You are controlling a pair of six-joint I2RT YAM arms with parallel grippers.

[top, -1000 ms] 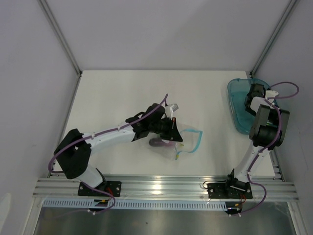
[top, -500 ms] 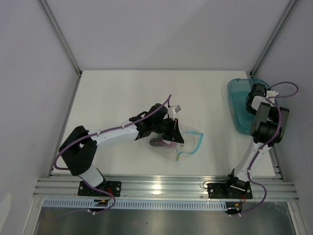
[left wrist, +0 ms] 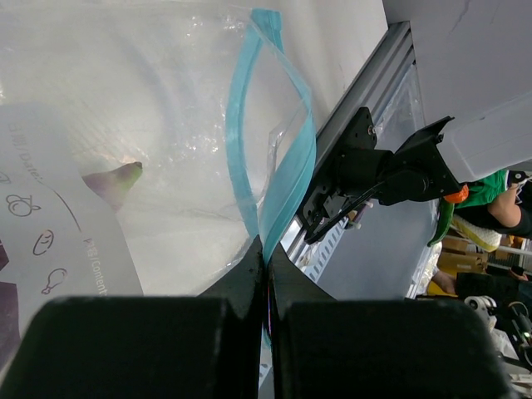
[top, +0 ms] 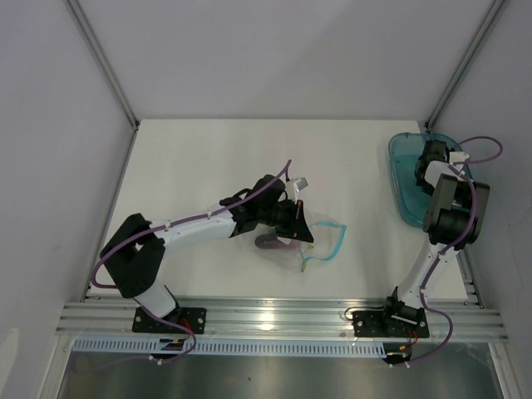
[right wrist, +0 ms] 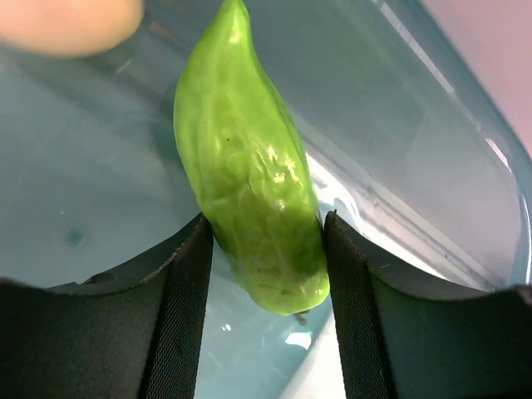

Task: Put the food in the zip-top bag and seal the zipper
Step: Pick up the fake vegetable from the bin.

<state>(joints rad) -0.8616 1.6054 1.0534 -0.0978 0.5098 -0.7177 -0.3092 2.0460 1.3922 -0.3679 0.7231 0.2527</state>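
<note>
pinching the zipper [left wrist: 297,162], left claw [left wrist: 266,249] is clamped; right claw's [right wrist: 266,231] pads [right wrist: 179,307] squeeze the green vegetable [right wrist: 241,158] between them.

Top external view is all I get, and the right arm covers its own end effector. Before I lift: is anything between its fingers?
Observer: Yes, a long light green vegetable sits between the fingers of the right end effector, both pads against it, over the teal tray.
Operator: And the left one?
Observer: The left end effector is shut on the teal zipper strip of the clear bag.
Operator: Anything inside?
Observer: A purple piece shows through the plastic.
</note>
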